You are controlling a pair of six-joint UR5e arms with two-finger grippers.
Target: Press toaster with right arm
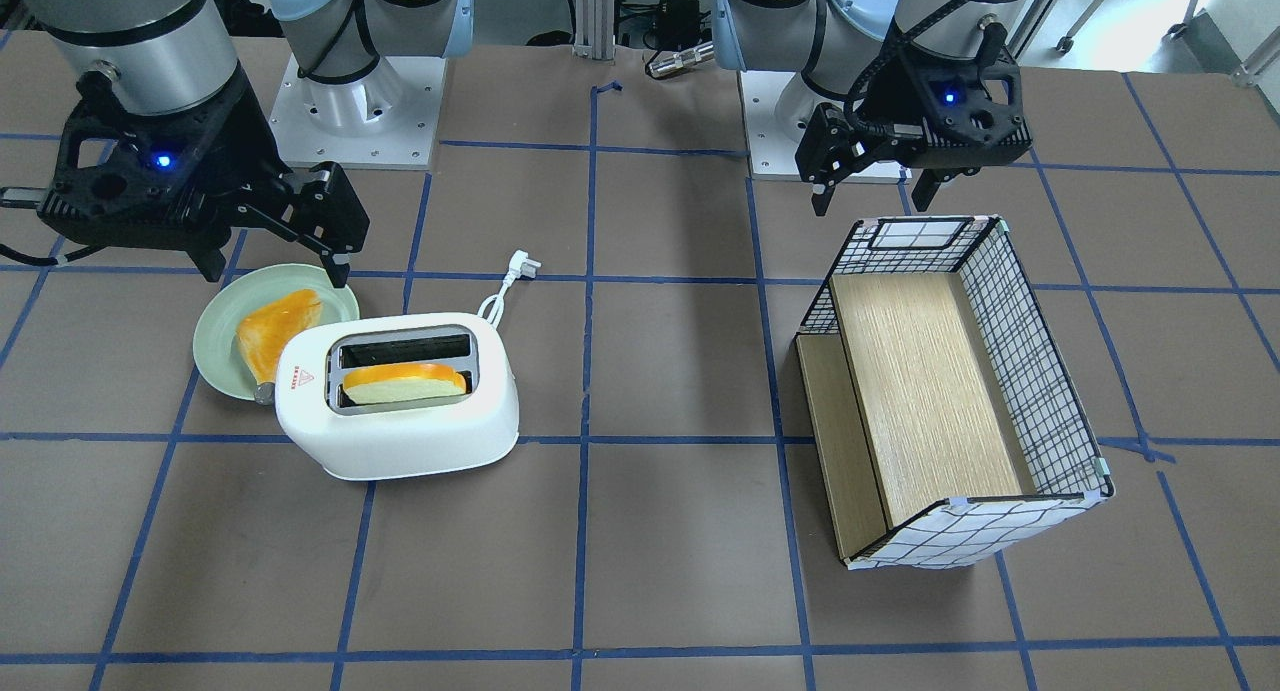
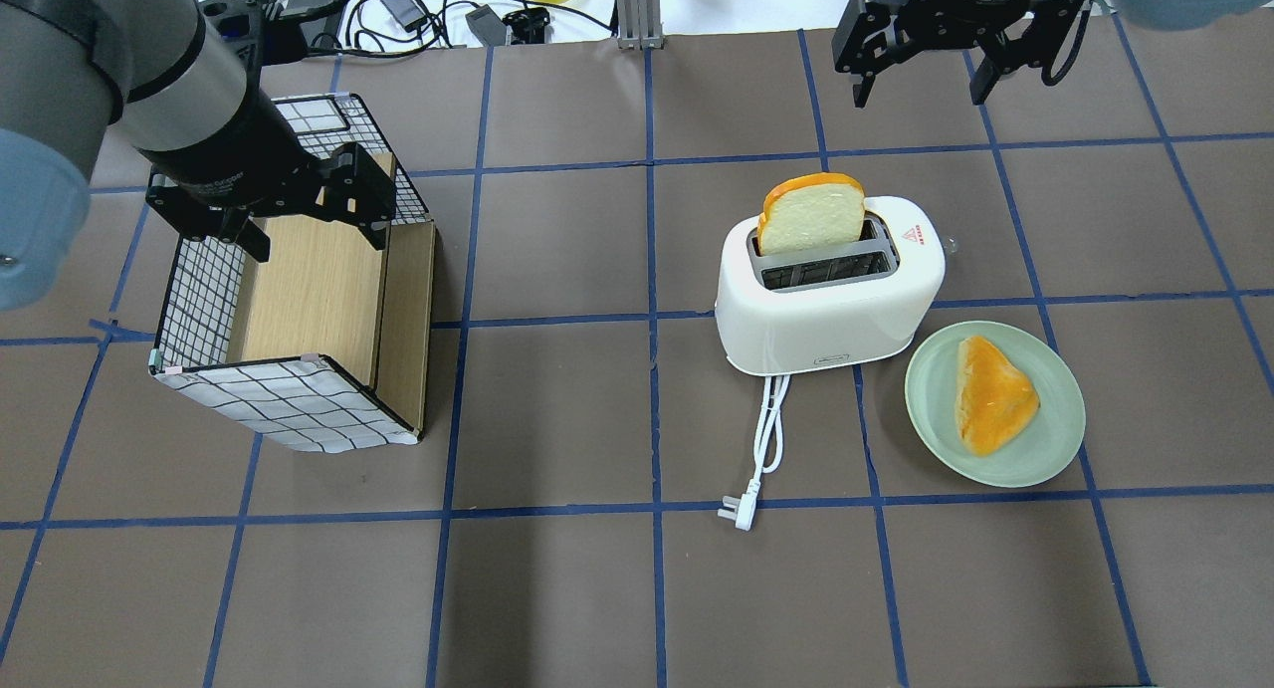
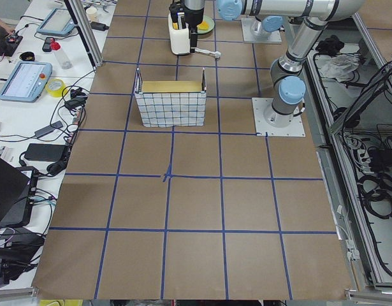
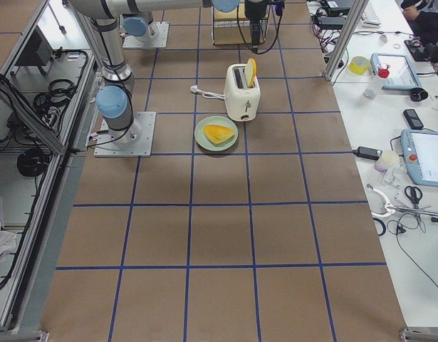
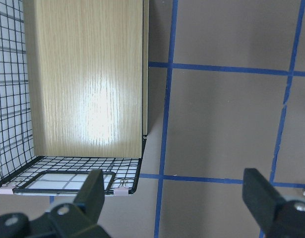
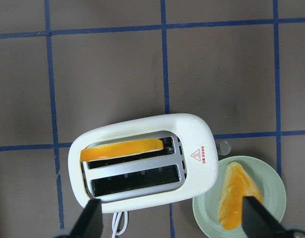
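Note:
The white toaster (image 2: 826, 315) stands right of the table's middle, with a bread slice (image 2: 811, 215) upright in its far slot. It also shows in the right wrist view (image 6: 197, 168) and the front view (image 1: 400, 441). Its small lever knob (image 6: 223, 147) sticks out at the end by the red triangle. My right gripper (image 2: 919, 98) is open and empty, high above the toaster and not touching it; it also shows in the front view (image 1: 278, 268) and its own wrist view (image 6: 170, 202). My left gripper (image 2: 317, 242) is open and empty over the checkered box (image 2: 289, 399).
A green plate (image 2: 1035, 449) with a toast slice (image 2: 990, 394) lies beside the toaster's knob end. The white cord (image 2: 768, 439) and plug (image 2: 737, 514) trail toward the robot's side. Cables and tape lie past the table's far edge.

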